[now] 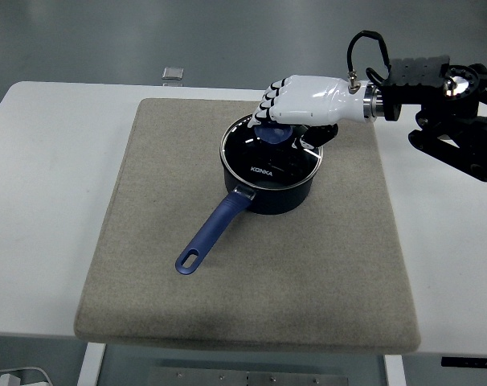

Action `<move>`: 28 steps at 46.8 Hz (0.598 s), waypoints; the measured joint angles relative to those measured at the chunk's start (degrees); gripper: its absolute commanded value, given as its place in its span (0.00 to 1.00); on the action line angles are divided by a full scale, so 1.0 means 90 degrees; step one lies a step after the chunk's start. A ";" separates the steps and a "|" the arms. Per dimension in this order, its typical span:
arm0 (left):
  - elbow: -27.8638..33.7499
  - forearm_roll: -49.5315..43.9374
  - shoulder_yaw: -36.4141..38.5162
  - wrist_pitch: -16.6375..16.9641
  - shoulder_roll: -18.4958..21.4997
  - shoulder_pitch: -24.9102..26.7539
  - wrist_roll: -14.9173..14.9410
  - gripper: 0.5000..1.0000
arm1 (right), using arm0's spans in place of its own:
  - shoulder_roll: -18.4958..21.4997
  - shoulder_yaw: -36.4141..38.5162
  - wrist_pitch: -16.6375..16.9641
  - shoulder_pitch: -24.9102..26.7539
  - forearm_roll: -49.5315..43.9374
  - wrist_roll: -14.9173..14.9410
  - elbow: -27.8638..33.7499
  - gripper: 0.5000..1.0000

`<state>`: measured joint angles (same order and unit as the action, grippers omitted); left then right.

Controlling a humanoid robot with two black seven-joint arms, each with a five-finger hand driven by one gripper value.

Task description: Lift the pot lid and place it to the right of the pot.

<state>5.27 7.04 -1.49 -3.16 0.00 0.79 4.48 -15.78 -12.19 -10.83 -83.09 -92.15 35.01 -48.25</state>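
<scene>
The light is even and bright, coming from overhead — shadows are soft and short. A faint one lies beside the pot point(269, 170) on the mat point(147, 241). The glass lid point(272, 153) shows small glints, the white right hand point(304, 98) a mild sheen. Focus is sharp throughout — no motion blur.

right hand point(304, 100) is showing a glossy white moulded shell, with black segments banding the finger joints at its 9 o'clock end. a silver metal collar is ringing the wrist at 3 o'clock. right arm point(452, 104) is appearing matt black and angular, with a ribbed top plate, a shiny round fitting, and a black cable looping over at 12 o'clock.
</scene>
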 measured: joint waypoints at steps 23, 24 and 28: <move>0.0000 0.0000 0.0000 0.0000 0.0000 0.0000 0.0000 1.00 | 0.0047 0.0046 0.0288 -0.0014 0.0064 -0.0001 -0.0009 0.00; 0.0000 0.0000 0.0000 0.0000 0.0000 -0.0001 0.0000 1.00 | 0.0047 0.0046 0.0295 -0.0021 0.0063 0.0000 -0.0010 0.00; 0.0000 0.0000 0.0000 0.0000 0.0000 0.0000 0.0000 1.00 | 0.0047 0.0051 0.0317 -0.0055 0.0051 -0.0001 -0.0013 0.00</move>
<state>5.27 7.04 -1.49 -3.16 0.00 0.79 4.48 -15.36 -11.73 -7.98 -83.59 -91.70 35.00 -48.37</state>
